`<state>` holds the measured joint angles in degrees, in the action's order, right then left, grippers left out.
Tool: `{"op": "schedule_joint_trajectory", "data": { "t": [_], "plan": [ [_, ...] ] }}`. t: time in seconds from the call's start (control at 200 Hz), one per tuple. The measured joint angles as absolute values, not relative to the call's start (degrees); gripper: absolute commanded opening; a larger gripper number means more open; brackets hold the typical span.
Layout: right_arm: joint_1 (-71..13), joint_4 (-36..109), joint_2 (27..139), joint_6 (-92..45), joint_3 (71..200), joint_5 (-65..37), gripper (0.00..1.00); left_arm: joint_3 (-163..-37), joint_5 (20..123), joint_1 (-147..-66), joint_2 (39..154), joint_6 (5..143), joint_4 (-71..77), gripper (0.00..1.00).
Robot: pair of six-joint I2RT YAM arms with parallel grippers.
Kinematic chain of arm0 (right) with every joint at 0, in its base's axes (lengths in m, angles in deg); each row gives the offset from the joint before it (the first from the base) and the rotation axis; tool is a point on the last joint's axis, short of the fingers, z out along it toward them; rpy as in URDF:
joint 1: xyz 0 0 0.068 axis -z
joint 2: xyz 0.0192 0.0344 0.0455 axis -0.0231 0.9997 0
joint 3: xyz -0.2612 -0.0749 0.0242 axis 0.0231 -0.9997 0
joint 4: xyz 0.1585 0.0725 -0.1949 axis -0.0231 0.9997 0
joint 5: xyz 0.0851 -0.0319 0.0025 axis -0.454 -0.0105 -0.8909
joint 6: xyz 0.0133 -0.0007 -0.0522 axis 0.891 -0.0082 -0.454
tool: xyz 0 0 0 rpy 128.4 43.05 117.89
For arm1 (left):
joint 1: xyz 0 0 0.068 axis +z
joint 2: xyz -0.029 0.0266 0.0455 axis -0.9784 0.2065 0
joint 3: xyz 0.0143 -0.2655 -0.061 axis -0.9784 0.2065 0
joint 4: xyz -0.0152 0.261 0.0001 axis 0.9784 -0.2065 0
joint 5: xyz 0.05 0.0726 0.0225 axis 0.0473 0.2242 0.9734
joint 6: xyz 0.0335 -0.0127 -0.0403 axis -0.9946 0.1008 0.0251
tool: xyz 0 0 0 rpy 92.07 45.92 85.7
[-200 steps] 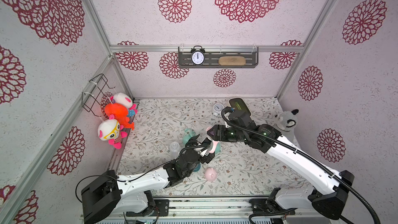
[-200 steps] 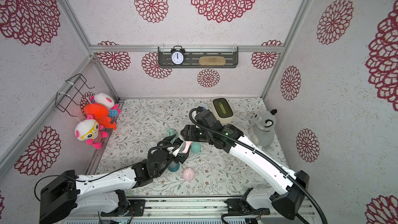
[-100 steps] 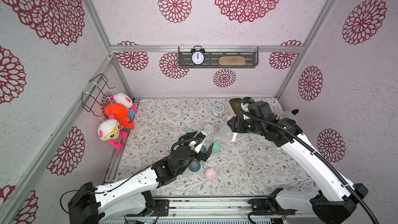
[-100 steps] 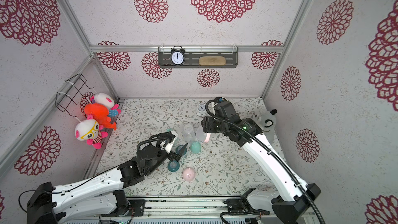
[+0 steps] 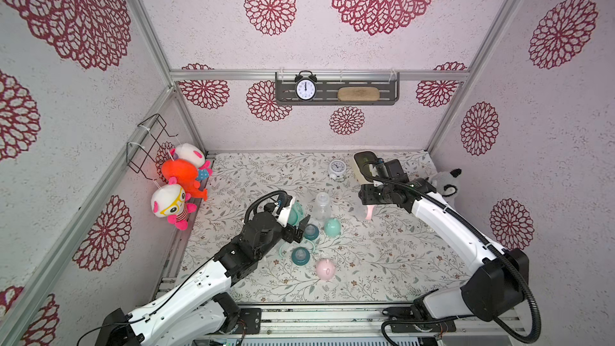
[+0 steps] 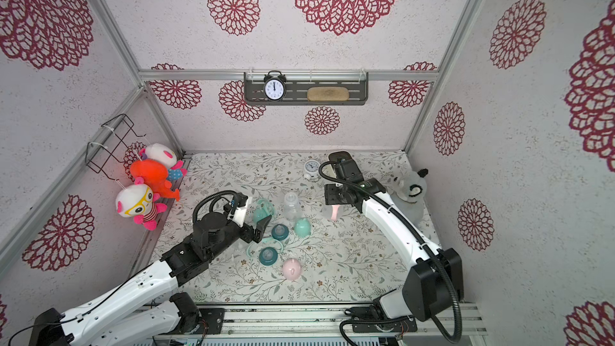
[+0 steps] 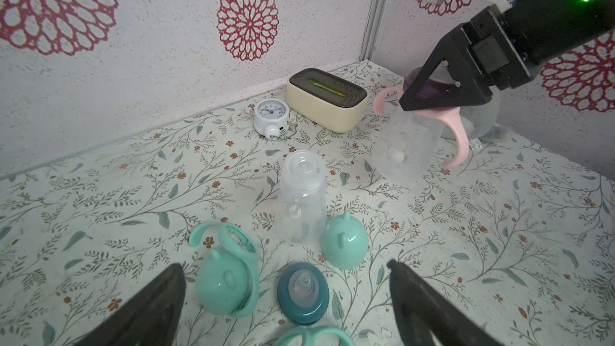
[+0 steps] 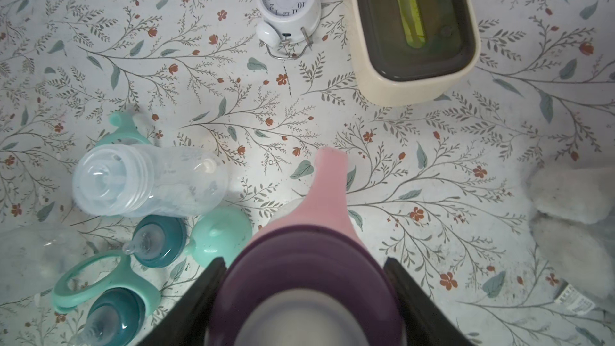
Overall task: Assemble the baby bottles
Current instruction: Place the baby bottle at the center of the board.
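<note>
Left wrist view | right gripper (image 7: pixel 436 93) clamps tilted pink bottle (image 7: pixel 404 143) by purple collar (image 8: pixel 299 254), near cream box (image 7: pixel 327 108) | left gripper (image 7: pixel 284 265) wide, empty, over teal collar (image 7: pixel 303 289) | we fear a collar-only hold lets bottle swing, topple on setdown

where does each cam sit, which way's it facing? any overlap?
Top views: high at the front, looking down and back; left arm and right arm show whole.
Left wrist: low, faces the back right corner; own left gripper, open, plus the right gripper.
Right wrist: looks down; own fingers grip the pink-handled bottle's purple collar.
Shared: white alarm clock and clear bottle appear in all four.
</note>
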<state>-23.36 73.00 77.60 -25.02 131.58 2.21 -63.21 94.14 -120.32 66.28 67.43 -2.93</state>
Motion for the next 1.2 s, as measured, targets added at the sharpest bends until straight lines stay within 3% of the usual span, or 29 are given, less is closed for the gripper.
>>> {"op": "schedule_joint_trajectory", "data": {
  "t": [0.651,0.791,1.201],
  "plan": [
    [-21.68,62.40,87.21,-31.82,128.11,-0.33,0.38,-63.69,88.24,-116.12,62.13,71.23,-7.36,0.98],
    [-21.70,61.63,87.32,-32.34,127.87,-0.28,0.43,-63.69,87.14,-116.06,62.59,71.23,-7.25,0.98],
    [-21.70,61.63,87.72,-32.93,128.26,-0.20,0.72,-63.69,85.85,-116.01,64.03,71.25,-7.25,0.98]
  ]
}}
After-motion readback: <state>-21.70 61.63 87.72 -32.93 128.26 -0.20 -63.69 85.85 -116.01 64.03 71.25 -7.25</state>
